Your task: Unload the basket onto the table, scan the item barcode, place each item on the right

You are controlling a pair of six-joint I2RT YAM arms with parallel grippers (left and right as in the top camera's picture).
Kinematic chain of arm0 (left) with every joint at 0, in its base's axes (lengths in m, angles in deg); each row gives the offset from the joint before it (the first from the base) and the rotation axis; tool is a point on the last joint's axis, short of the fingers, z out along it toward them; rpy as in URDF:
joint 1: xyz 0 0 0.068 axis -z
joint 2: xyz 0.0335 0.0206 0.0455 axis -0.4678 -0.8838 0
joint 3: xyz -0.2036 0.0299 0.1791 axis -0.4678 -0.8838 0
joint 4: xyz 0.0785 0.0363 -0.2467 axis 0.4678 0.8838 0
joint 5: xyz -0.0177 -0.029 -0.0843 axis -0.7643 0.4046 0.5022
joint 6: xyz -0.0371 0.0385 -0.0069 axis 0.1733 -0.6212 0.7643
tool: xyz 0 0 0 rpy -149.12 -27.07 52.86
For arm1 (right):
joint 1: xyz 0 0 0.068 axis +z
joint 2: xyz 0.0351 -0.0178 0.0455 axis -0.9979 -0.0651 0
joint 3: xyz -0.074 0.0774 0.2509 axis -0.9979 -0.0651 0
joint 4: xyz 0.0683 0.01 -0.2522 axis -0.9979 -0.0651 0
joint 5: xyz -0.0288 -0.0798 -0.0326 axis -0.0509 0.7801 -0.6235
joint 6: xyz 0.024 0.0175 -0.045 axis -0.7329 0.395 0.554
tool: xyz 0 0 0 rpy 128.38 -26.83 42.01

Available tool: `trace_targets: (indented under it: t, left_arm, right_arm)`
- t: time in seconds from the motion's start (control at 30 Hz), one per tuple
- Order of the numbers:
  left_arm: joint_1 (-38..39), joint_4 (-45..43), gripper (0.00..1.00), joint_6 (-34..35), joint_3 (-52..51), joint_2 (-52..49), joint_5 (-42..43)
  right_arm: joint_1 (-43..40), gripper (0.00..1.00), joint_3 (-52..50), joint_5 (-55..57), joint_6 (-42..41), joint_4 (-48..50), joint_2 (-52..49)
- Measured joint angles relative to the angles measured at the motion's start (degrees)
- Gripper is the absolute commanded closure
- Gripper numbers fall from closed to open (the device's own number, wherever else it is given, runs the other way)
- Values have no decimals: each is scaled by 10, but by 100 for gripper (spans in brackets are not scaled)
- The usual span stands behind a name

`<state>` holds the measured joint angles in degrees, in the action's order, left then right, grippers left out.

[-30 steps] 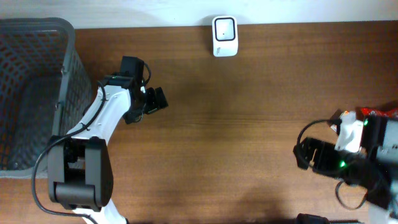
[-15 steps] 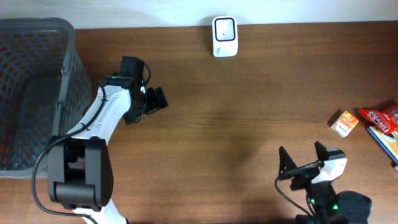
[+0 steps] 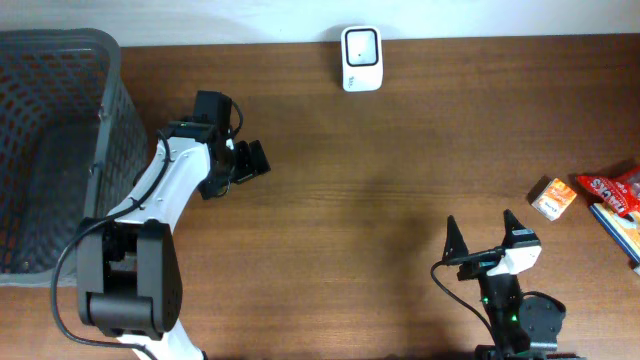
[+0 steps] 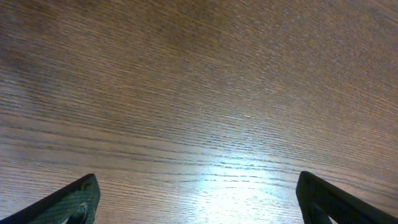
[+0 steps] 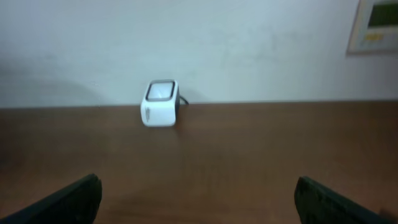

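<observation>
The item I take for scanning is a small box, white with an orange end and lying flat on the worktop. No barcode is legible on it from overhead. It sits well apart from the scanner, far to the scanner's right and nearer my side of the worktop. Just beyond the box, farther again from the scanner, lie a red snack packet and a blue-edged flat thing cut off at the edge of the overhead view; the packet almost touches the box.

The scanner is a small white block with a dark window in its face, standing at the far edge of the worktop against the pale wall.

My right fingers are spread wide and hold nothing. They are well apart from the scanner, on its right and near the front edge of the worktop, and apart from the box. In my right wrist view the scanner shows between the two dark tips, a little left of centre.

My left fingers are spread wide too, empty, to the scanner's left and somewhat nearer me, between the scanner and the grey mesh basket. My left wrist view shows only bare wood grain between the tips.
</observation>
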<state>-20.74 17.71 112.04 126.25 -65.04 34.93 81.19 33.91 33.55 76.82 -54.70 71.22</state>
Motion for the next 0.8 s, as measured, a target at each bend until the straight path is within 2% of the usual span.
trace_targets:
  t: [0.07,0.73,0.8]
  left_arm:
    - [0,0,1,0,0,0,0]
    - [0,12,1,0,0,0,0]
    - [2,23,1,-24,0,0,2]
  right_arm:
    - [0,1,0,8,0,-23,0]
    - [0,1,0,14,0,-23,0]
    - [0,1,0,14,0,-23,0]
